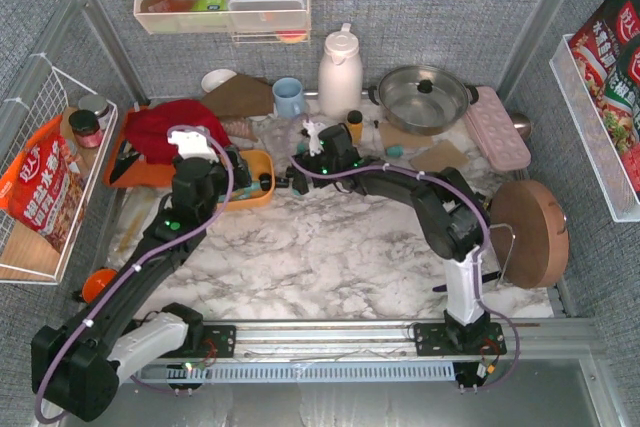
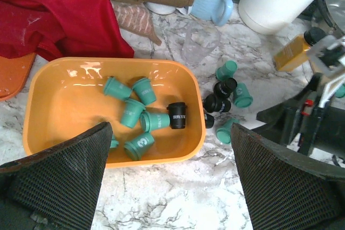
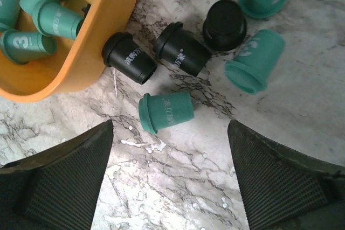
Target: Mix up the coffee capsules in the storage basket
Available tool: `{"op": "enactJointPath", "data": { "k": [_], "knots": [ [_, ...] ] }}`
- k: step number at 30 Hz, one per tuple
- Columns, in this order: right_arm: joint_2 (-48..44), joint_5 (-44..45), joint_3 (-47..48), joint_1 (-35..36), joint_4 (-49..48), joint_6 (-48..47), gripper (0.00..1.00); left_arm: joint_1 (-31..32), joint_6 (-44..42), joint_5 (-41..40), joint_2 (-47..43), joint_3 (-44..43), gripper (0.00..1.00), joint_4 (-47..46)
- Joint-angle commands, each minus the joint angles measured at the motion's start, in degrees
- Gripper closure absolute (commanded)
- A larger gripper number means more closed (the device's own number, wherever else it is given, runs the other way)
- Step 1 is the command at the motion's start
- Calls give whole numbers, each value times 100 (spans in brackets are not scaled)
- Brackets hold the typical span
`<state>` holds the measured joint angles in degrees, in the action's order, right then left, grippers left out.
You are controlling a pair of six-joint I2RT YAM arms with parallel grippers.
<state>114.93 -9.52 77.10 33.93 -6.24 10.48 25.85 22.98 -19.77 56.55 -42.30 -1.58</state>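
The orange storage basket (image 2: 54,106) holds several teal coffee capsules (image 2: 144,90) and one black one (image 2: 177,115), all lying loose. More capsules lie on the marble just right of the basket: three black ones (image 3: 181,48) and several teal ones (image 3: 166,112). One black capsule (image 3: 129,57) touches the basket's outer wall (image 3: 102,36). My left gripper (image 2: 170,187) is open and empty above the basket's near edge. My right gripper (image 3: 170,181) is open and empty above the marble, just near of the lying teal capsule. In the top view both grippers, left (image 1: 232,175) and right (image 1: 285,183), flank the basket (image 1: 258,192).
A red cloth (image 1: 165,127) lies on an orange board (image 1: 130,172) left of the basket. A blue mug (image 1: 288,97), white jug (image 1: 340,72), amber bottle (image 1: 354,125), clear cup (image 2: 200,44) and steel pot (image 1: 425,97) stand behind. A round wooden board (image 1: 530,232) stands at the right.
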Motion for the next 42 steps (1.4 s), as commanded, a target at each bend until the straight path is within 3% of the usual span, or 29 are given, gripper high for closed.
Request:
{"op": "enactJointPath", "data": {
  "k": [1,7,16,25,34,42],
  "knots": [
    [301,-396,376,34,524,-152,6,-1,-39,247,-114,-56,1,255],
    [716,-379,876,69,1049,-476,7,2,-14,299,-211,9,1,230],
    [1064,-329,1274,102,1310,-801,17,0,11,323,-224,52,1,193],
    [1242,-403,1466,129,1467,-896,43,2,59,243,-317,125,1,126],
    [1072,-369,1424,138,1538,-925,59,0,98,322,-286,107,1,116],
    [245,-329,933,139,1433,-932,61,-1,23,781,-251,236,1,-302]
  ]
}}
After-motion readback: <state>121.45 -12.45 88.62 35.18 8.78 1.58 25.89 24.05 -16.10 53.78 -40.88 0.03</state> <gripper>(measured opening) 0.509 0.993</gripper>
